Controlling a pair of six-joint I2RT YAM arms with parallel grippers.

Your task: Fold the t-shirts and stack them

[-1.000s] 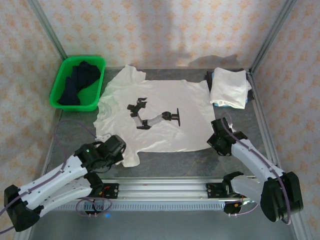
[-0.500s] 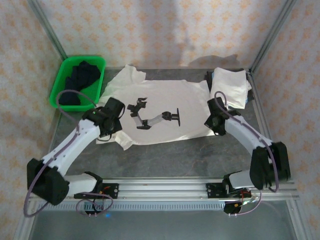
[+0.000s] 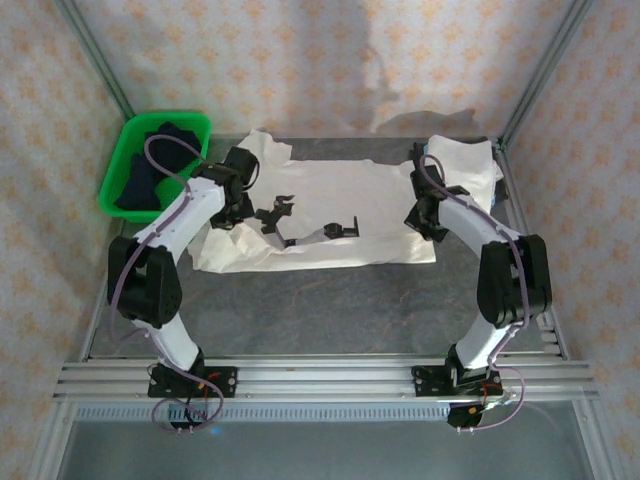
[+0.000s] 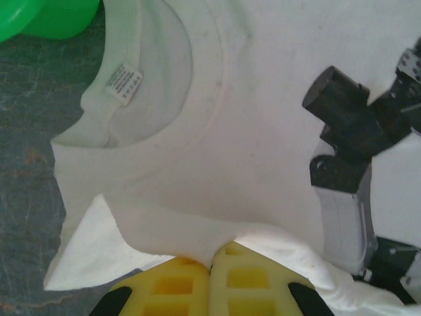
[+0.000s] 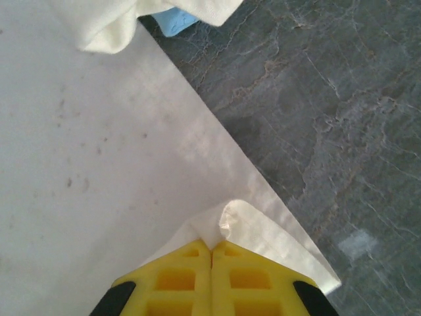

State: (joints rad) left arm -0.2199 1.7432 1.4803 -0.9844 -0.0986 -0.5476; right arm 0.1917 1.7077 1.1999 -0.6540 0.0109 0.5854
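Two grippers: both are nipping the same white t-shirt (image 3: 340, 195), one at each end!
Landmark: the green basket (image 3: 168, 118) at the back of the grey marbled table (image 3: 330, 300), with dark clothes (image 3: 150, 165) heaped inside.
Spread t-shirt: it lies flat just right of the basket, round neck towards the basket, its near edge doubled over along the whole width.
Left gripper (image 3: 232, 205): it is at the basket end of the shirt. From its wrist camera the yellow pads (image 4: 171, 283) are pressed together on a lifted flap of cloth, right below the collar.
Neck label (image 4: 123, 83): it sits inside the collar on the basket side.
Print (image 3: 310, 230): a black and grey robot arm on the chest, part covered by the fold.
Right gripper (image 3: 425, 215): it is at the end of the shirt away from the basket, pads shut tight on a turned-over corner of the hem (image 5: 227, 220).
Folded t-shirts (image 3: 470, 170): a cream stack well right of the basket, beyond the spread shirt, with something light blue (image 5: 174, 20) peeking from under it.
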